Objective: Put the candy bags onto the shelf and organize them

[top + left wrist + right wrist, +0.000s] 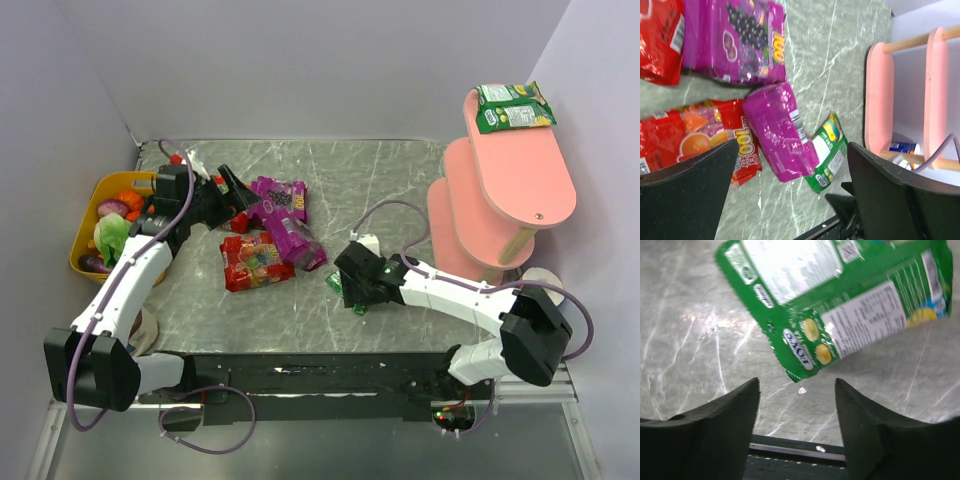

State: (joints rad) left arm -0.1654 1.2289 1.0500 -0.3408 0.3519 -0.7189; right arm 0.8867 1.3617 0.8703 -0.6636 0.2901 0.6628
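**Green bag (840, 305) flat on the bench (690, 340), just ahead of the right tool (796, 390).**
Both this and the left tool (792, 146) are spread, empty. Light, slippery film is expected; the near sealed edge is best pinched.

In the top external view you are looking steeply down from behind the near edge of the table (400, 180), taking in its whole surface and the pink shelf (520, 180). Your left wrist camera is looking down at the candy bags on the tabletop, with that shelf at the right edge. Your right wrist camera is looking down, very close, at 1 green candy bag (840, 300); the 2 wrist views are sharing that bag.
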